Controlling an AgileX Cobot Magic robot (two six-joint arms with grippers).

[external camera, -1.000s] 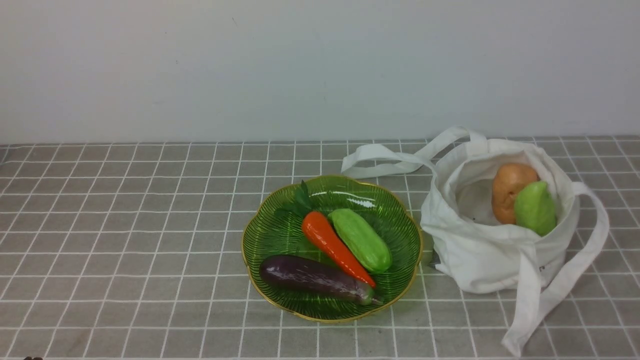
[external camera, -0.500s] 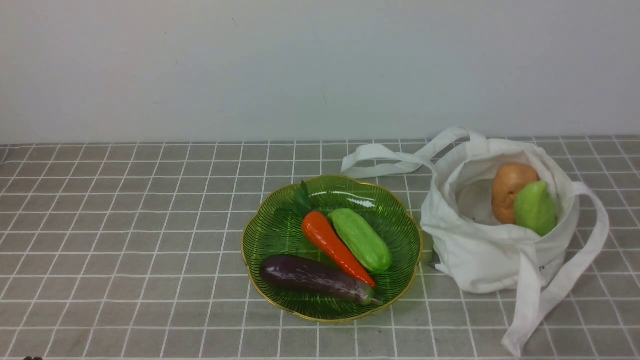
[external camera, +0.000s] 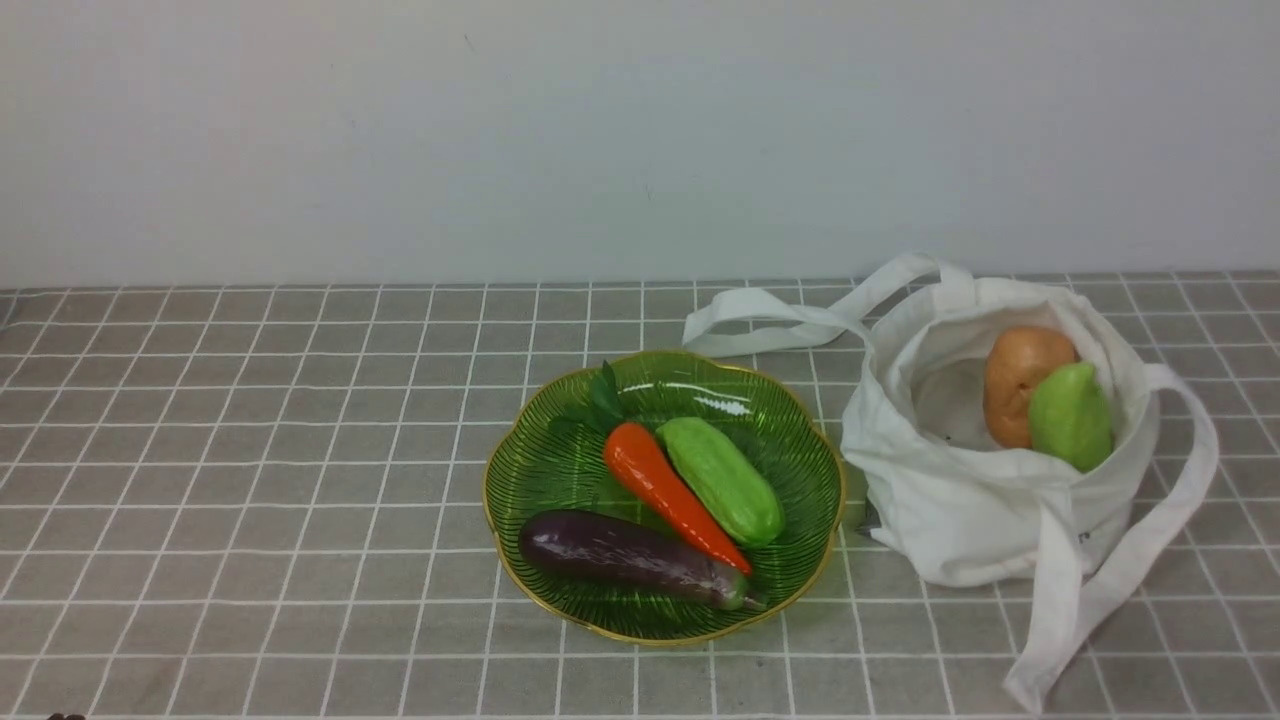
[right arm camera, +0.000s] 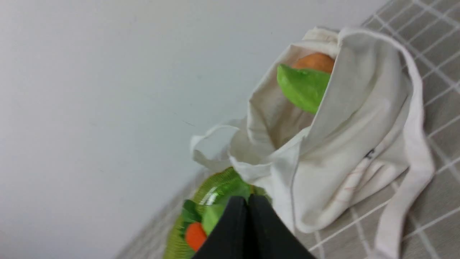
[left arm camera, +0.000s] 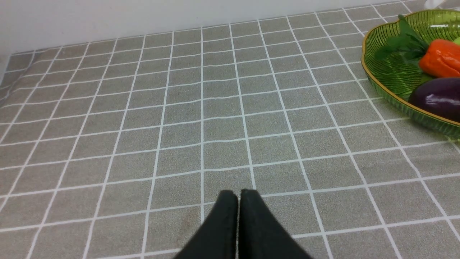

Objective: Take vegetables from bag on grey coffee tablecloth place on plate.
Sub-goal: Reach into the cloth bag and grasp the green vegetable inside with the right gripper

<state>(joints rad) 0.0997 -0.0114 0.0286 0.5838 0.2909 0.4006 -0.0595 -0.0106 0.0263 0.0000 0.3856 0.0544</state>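
Grey-brown checked tablecloth (external camera: 250, 450) under a blank white wall (external camera: 640, 130) carried the whole scene: a green glass plate (external camera: 800, 440) at the centre and, just beside it on the robot's right, a soft white cloth bag (external camera: 960, 520) slumped open. Inside the bag an orange-brown potato (external camera: 1015, 375) and a pale green gourd (external camera: 1070, 415) leaned against each other at the far wall of the cloth. A carrot (external camera: 665, 485), a second gourd (external camera: 722, 480) and an eggplant (external camera: 620, 553) already lay on the plate.

Neither arm appeared in the front view. The left gripper (left arm camera: 239, 196) hung over bare cloth, well apart from the plate, its fingers pressed together on nothing. The right gripper (right arm camera: 247, 201) faced the bag from the side away from the plate, its fingers likewise closed and empty.

Trouble looked likeliest at the bag. Limp cloth could catch a finger on the way in, or ride up with whatever was lifted. One strap (external camera: 770, 315) lay by the plate's rim, and a tug on the bag might drag it across the plate. The glossy, tapering gourd could squirt out of a pinch near its tip, and lifting either vegetable might roll its neighbour deeper into the folds. With three pieces crowding the shallow plate, a careless drop could send one over the edge.
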